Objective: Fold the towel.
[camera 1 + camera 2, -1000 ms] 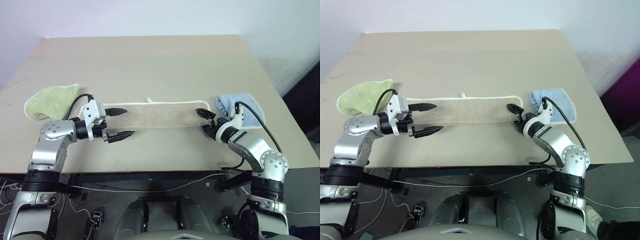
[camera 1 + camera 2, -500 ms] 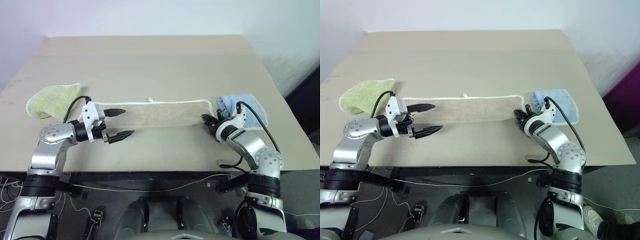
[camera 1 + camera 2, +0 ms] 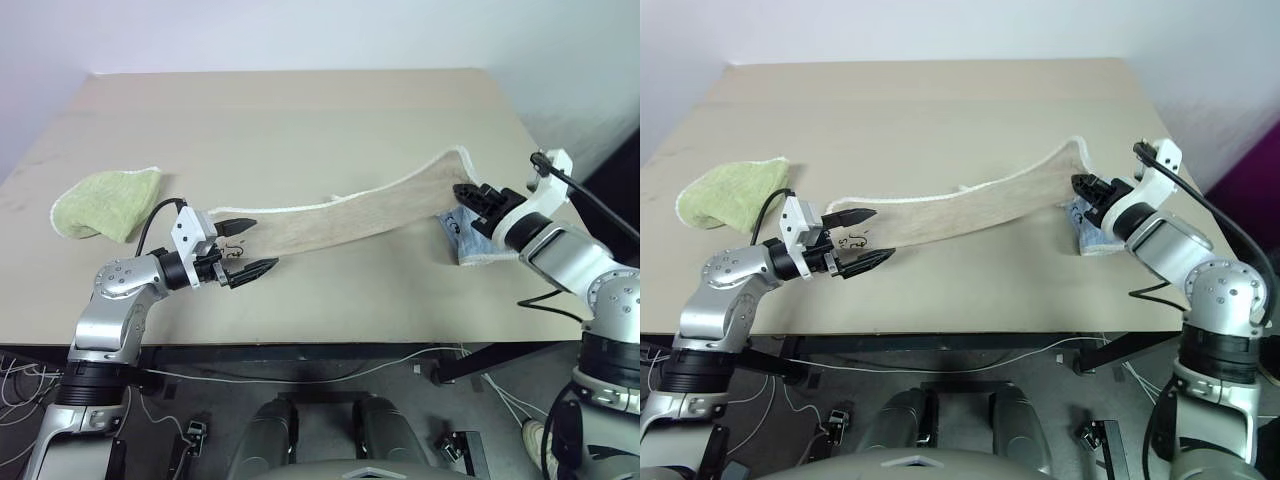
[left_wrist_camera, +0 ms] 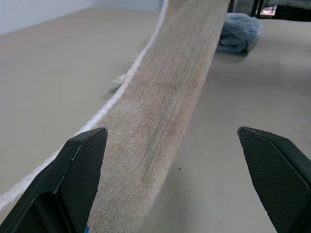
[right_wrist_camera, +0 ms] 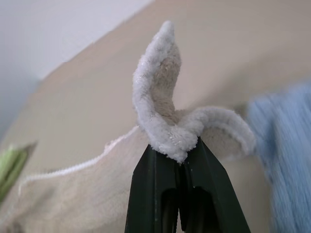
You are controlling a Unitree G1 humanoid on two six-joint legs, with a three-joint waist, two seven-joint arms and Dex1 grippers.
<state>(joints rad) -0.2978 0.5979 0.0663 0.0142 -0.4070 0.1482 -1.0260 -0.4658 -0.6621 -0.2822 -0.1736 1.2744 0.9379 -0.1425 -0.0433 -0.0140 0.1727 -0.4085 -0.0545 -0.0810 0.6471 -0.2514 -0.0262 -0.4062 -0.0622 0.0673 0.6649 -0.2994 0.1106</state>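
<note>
The bench [image 3: 300, 120] carries three cloths in a row across its near half. At the far left lies a light-green cloth [image 3: 100, 203], bunched into a rounded heap and clear of the other items.

Just right of it is the left claw [image 3: 249, 247], pointing along the bench toward the right. Its two black fingers stand wide apart and grip nothing. The left end of the towel [image 3: 340, 218] lies flat on the bench at this claw; in the left wrist view the towel strip runs up between the spread fingers [image 4: 80, 184], nearer to one of them, with bare bench surface beside the other. A small dark embroidered mark [image 3: 853, 238] shows on the towel corner between the fingers.

The towel is a long, narrow beige strip with white corded edging along its far side. From its left end on the bench it rises in a sagging span toward the right, so that its right end hangs above the bench. A small white loop [image 3: 962, 187] shows on the far edge near mid-length.

At the right, the right claw [image 3: 463, 190] is raised above the bench, its fingers pressed together on the right end of the towel. The right wrist view shows the corded corner [image 5: 167, 121] curling out from between the closed fingers.

Below and just beyond this claw lies a light-blue cloth [image 3: 462, 243], resting on the bench and partly hidden by the arm.
</note>
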